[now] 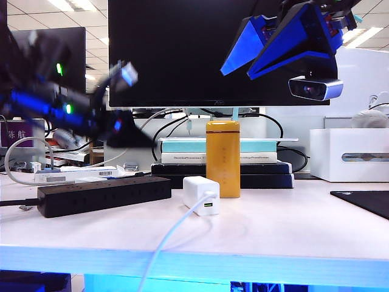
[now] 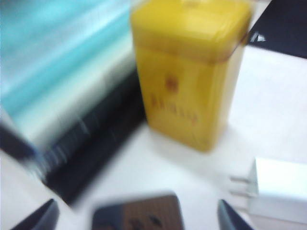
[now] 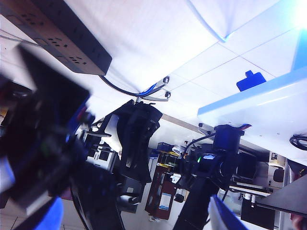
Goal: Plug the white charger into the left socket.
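The white charger (image 1: 201, 194) lies on the table a little in front of the yellow tin (image 1: 222, 158), and its thin cable runs off the front edge. In the left wrist view the charger (image 2: 280, 189) shows two prongs pointing toward the black power strip's end (image 2: 136, 213). The strip (image 1: 103, 194) lies left of the charger; the left socket (image 1: 58, 193) is only a faint mark on its top. My left gripper (image 1: 135, 139), motion-blurred, hangs above the strip's right end, open (image 2: 136, 221), holding nothing. My right gripper (image 1: 273, 42) is raised high at the upper right, open (image 3: 136, 215) and empty.
A stack of books (image 1: 219, 161) and a monitor stand behind the tin. A big white box (image 1: 349, 155) sits at the right, with a black mat (image 1: 364, 201) in front of it. White strips and cables clutter the far left (image 1: 55, 173).
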`<state>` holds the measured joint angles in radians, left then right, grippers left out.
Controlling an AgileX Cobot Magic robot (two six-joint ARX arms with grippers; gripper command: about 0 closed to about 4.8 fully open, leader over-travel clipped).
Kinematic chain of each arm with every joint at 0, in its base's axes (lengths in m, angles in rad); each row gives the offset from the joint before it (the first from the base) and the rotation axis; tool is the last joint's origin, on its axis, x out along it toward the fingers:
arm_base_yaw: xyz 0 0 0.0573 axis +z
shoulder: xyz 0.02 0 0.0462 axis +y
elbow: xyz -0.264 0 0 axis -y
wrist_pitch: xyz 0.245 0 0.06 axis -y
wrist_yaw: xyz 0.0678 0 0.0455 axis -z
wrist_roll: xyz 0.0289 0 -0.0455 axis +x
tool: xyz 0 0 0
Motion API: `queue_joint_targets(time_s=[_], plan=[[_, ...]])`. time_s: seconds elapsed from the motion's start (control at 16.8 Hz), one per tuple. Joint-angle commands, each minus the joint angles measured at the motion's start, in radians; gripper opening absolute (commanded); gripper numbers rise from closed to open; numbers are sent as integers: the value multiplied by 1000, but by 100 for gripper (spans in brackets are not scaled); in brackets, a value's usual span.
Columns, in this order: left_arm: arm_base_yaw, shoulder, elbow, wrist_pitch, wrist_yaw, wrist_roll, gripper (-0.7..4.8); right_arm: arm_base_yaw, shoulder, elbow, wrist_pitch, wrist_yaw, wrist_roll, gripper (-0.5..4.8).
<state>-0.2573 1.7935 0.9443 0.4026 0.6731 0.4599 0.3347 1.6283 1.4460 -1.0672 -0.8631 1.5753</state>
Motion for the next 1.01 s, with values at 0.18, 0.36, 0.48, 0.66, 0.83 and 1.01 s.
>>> queue_joint_targets(time_s=[0.18,0.36,0.48,0.66,0.83,1.01], plan=[[-73,-34,2,11,45,325,479,0,-5,4,2,2,4,399],[-137,-34,2,10,45,489,479,0,-5,4,1,21,2,399],[-208,-34,2,2,-31,623,479,0,-5,4,2,23,2,399],[-246,-34,2,-8,-61,752,479,0,-5,4,2,21,2,399],[-248,-34,2,-21,-115,772,479,0,-5,4,2,-1,-2,399],[-248,-36,2,-26,-203,703,479,0,-5,4,2,24,-50,399]])
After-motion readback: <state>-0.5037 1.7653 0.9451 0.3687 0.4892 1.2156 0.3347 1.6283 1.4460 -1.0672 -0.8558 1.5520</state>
